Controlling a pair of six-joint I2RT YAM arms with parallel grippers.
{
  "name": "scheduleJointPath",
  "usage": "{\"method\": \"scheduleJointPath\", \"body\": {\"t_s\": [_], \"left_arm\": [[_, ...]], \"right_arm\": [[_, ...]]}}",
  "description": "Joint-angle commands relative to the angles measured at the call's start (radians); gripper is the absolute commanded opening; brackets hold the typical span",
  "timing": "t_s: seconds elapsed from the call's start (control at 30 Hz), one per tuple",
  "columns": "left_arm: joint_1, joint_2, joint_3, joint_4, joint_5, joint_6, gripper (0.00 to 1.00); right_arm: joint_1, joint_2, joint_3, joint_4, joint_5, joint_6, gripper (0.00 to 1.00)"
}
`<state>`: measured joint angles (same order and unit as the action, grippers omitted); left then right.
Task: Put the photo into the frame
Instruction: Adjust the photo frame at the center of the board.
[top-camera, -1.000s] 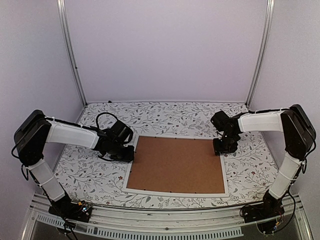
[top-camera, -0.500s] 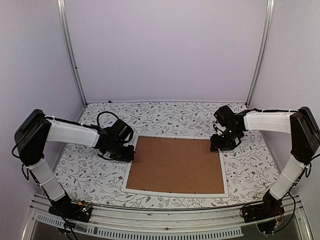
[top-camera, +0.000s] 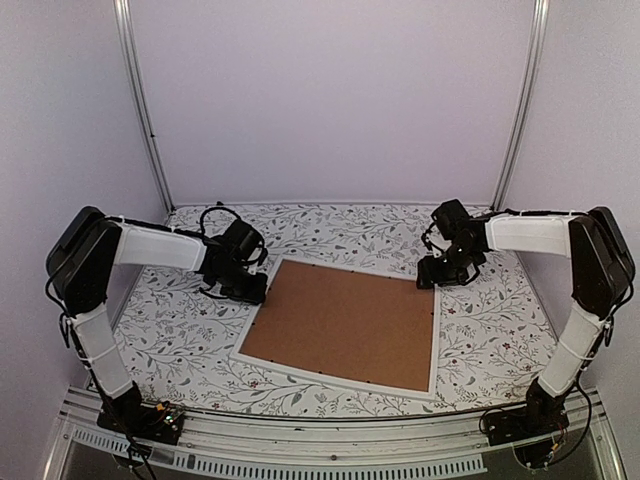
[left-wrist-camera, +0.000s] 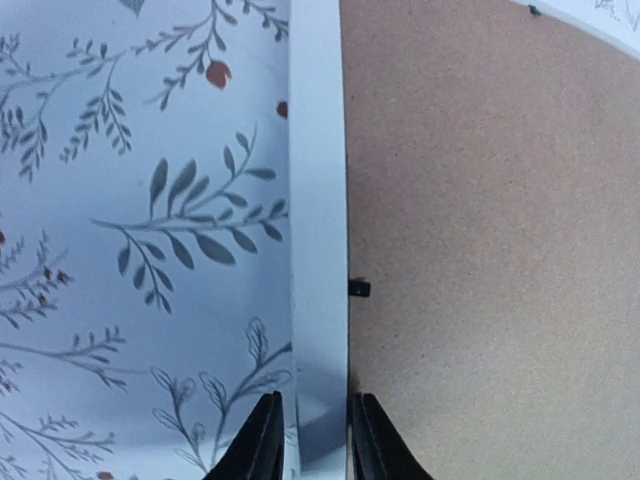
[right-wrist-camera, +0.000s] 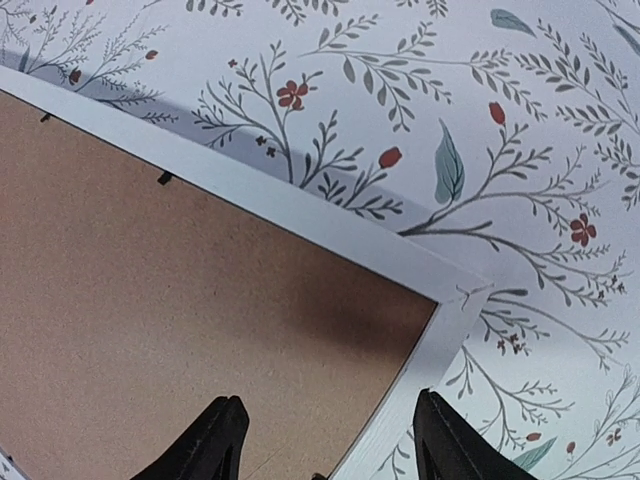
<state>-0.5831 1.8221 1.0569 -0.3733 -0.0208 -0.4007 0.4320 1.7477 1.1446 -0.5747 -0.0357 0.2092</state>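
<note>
The frame (top-camera: 330, 377) lies face down and askew on the table, with a brown backing panel (top-camera: 345, 322) filling it. The photo is out of view. My left gripper (top-camera: 255, 290) sits at the frame's left edge. In the left wrist view its jaws (left-wrist-camera: 315, 440) straddle the white border (left-wrist-camera: 318, 200) and are opening. My right gripper (top-camera: 432, 280) hovers over the frame's far right corner. In the right wrist view it (right-wrist-camera: 330, 440) stands open above the panel (right-wrist-camera: 180, 300) and the border (right-wrist-camera: 300, 210), with nothing between its fingers.
A floral tablecloth (top-camera: 180, 330) covers the table. Small black tabs (left-wrist-camera: 358, 289) hold the panel at the frame's inner edge. White walls and metal posts (top-camera: 145, 110) close in the back and sides.
The frame has turned clockwise, its far left corner now farther back. My left gripper moved back with it. My right gripper moved toward the back and opened wider.
</note>
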Motion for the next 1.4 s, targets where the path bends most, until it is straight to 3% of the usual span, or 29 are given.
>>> {"method": "scheduleJointPath", "body": {"t_s": [0.0,0.1,0.23,0.43,0.63,0.97,1.07,1.23,1.37], "left_arm": [[0.047,0.028,0.082,0.010,-0.025,0.057,0.36],[0.048,0.014,0.104,-0.001,-0.056,0.060,0.55],[0.045,-0.046,0.086,-0.002,-0.060,0.060,0.66],[-0.024,-0.196,-0.030,0.073,-0.016,0.071,0.69],[-0.174,-0.319,-0.117,0.150,-0.023,0.116,0.70],[-0.331,-0.272,-0.107,0.189,-0.066,0.191,0.70],[-0.374,-0.254,-0.099,0.217,-0.050,0.241,0.70],[-0.451,-0.208,-0.087,0.242,0.046,0.362,0.69],[-0.497,-0.147,-0.043,0.212,0.127,0.434,0.66]], "right_arm": [[-0.017,0.068,0.075,0.046,0.000,-0.091,0.61],[-0.019,0.112,0.110,0.048,0.020,-0.147,0.61],[-0.025,0.145,0.129,0.023,0.056,-0.113,0.61],[-0.026,0.043,0.004,-0.028,0.086,0.044,0.60],[-0.024,-0.120,-0.165,-0.008,-0.087,0.124,0.57],[0.039,-0.234,-0.353,0.081,-0.188,0.241,0.55],[0.048,-0.224,-0.375,0.107,-0.189,0.259,0.49],[0.051,-0.164,-0.343,0.098,-0.122,0.249,0.27],[0.043,-0.108,-0.282,0.081,-0.070,0.219,0.16]]}}
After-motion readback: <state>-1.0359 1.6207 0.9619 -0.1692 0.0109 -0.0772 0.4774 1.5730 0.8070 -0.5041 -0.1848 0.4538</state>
